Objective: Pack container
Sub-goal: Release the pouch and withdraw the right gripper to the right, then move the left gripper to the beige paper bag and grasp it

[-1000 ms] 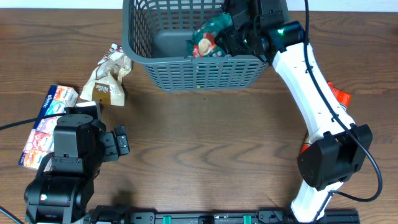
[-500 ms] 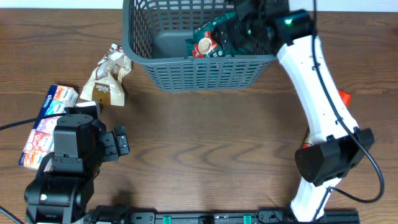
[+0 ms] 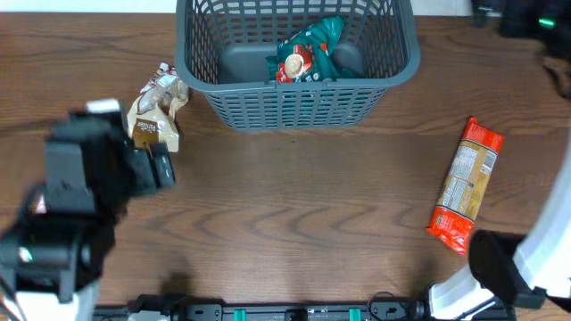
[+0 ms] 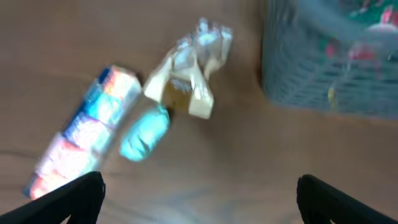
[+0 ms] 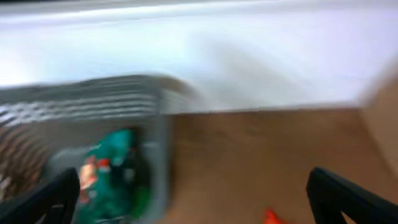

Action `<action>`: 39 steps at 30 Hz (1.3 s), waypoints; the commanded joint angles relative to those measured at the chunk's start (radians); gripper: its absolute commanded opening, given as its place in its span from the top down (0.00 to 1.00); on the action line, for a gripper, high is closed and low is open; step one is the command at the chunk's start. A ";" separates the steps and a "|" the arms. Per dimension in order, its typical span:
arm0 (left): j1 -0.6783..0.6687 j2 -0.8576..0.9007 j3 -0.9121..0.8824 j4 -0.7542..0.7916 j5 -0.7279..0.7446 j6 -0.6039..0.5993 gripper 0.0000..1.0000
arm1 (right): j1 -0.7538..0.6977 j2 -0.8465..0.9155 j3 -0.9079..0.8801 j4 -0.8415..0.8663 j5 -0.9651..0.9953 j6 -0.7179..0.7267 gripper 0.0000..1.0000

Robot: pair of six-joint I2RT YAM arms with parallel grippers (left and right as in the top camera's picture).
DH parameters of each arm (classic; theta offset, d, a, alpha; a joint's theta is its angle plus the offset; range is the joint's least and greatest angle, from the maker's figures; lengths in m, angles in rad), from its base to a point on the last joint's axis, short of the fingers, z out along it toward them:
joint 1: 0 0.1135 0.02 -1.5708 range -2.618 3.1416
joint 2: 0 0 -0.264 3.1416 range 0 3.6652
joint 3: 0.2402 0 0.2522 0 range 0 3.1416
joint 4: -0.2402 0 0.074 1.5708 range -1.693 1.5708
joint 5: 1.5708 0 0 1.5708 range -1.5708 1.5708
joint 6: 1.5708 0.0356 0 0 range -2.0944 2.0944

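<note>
The dark grey container stands at the table's far middle. A green packet lies inside it. It also shows in the right wrist view, inside the container's wall. My right gripper is open and empty, off to the container's right, blurred at the top right of the overhead view. My left gripper is open and empty above bare table, near a cream and brown packet, which also shows in the overhead view. The container's corner is at its upper right.
An orange-red packet lies on the table at the right. A row of tissue packs and a small teal packet lie left of the cream packet. My left arm covers them from overhead.
My right gripper has let go of the green packet, which now lies in the container, and has swung away to the right. My left arm has moved forward toward the cream packet.
</note>
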 commanded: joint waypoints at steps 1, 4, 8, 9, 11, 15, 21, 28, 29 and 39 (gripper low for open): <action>0.026 0.207 0.264 -0.069 -0.037 0.083 0.02 | -0.115 0.010 0.000 -0.056 0.014 0.086 0.01; 0.069 0.402 0.472 -0.142 -0.037 0.138 0.02 | -0.192 0.020 -0.009 -0.093 0.014 0.085 0.01; 0.140 0.597 0.587 -0.144 0.011 0.161 0.02 | -0.235 0.039 -0.009 -0.125 0.015 0.061 0.01; 0.156 0.634 0.588 -0.133 0.035 0.168 0.01 | -0.241 0.043 -0.009 -0.130 0.015 0.058 0.01; 0.179 0.699 0.587 -0.121 0.066 0.183 0.02 | -0.245 0.049 -0.009 -0.131 0.015 0.058 0.01; 0.203 0.833 0.587 -0.110 0.068 0.214 0.01 | -0.247 0.052 -0.009 -0.124 0.019 0.058 0.01; 0.203 1.013 0.586 -0.080 0.069 0.288 0.01 | -0.247 0.052 -0.009 -0.103 0.019 0.059 0.01; 0.203 1.167 0.586 -0.006 0.069 0.336 0.01 | -0.247 0.052 -0.009 -0.101 0.020 0.058 0.01; 0.203 1.185 0.586 0.006 0.069 0.339 0.01 | -0.247 0.052 -0.009 -0.101 0.023 0.059 0.01; 0.204 1.304 0.586 0.090 0.080 0.437 0.02 | -0.247 0.052 -0.009 -0.103 0.023 0.058 0.01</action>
